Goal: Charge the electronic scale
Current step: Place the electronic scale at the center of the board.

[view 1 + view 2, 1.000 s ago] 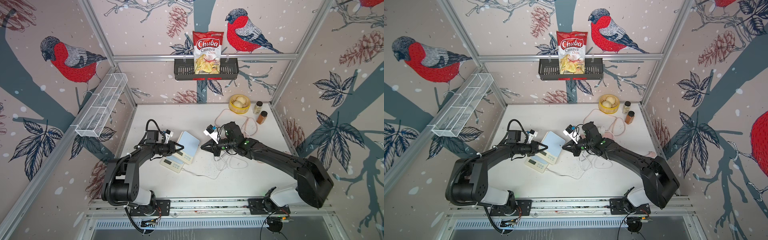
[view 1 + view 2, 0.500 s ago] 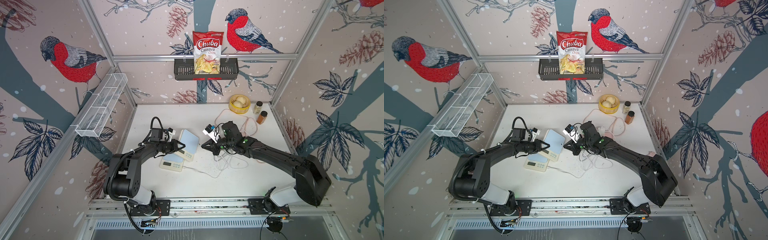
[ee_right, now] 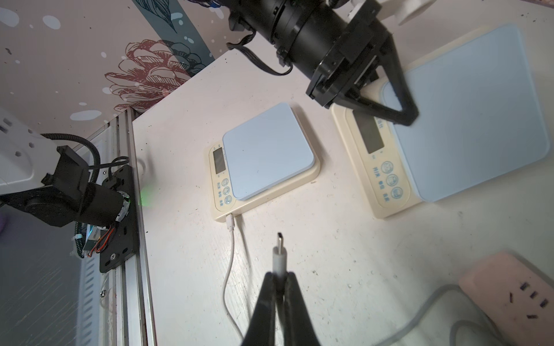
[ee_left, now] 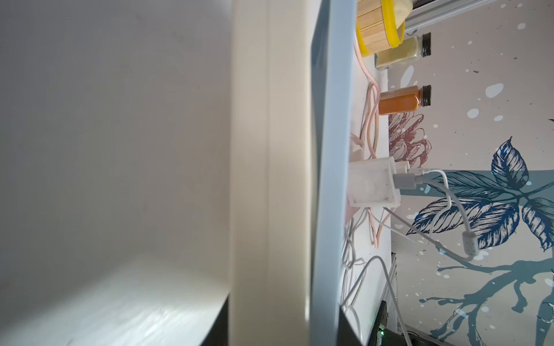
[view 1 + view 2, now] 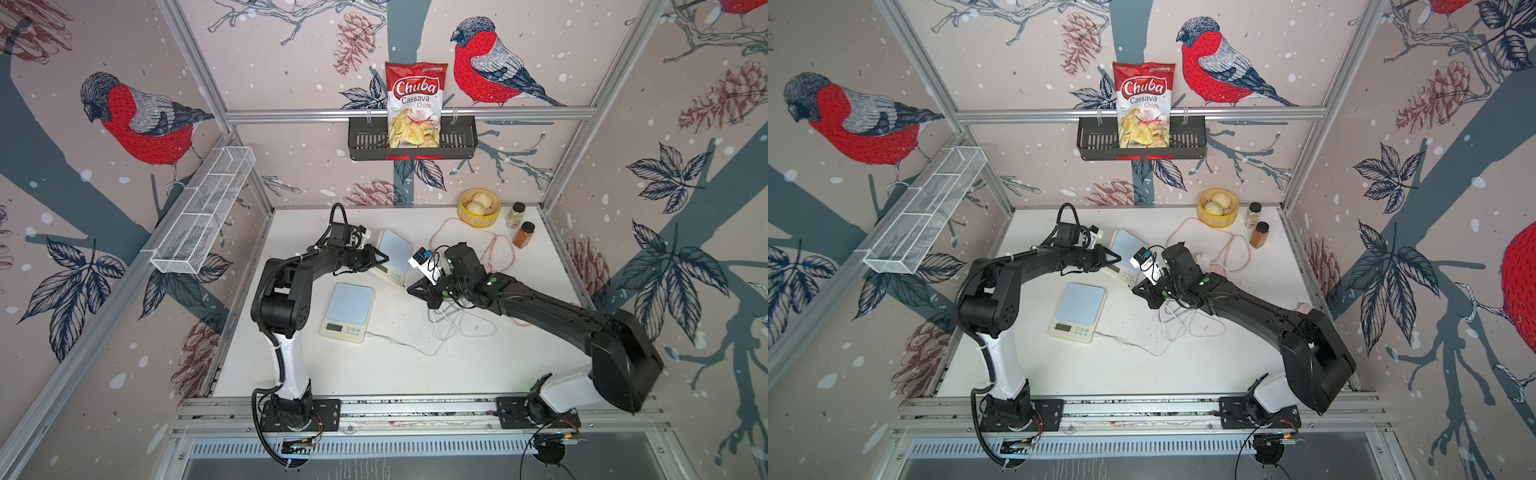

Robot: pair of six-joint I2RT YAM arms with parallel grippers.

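Two electronic scales sit on a white table [image 5: 415, 374]. The left gripper [image 5: 383, 260] is clamped on the edge of the farther scale [image 5: 395, 248]. The right gripper [image 3: 278, 280] pinches a white charging plug [image 3: 279, 253], whose metal tip sticks out past its fingertips, clear of both scales. The nearer scale [image 5: 348, 306], ahead of the right gripper, has a white cable [image 3: 230, 254] plugged in. A pink power strip [image 3: 515, 296] lies beside the right gripper.

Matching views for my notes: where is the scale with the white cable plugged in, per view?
Top view: plugged-in scale, below centre.
Top view: below-left of centre.
Left wrist: absent.
Right wrist: near centre.
Shared landmark: the second scale, in the left gripper, shows in all four.
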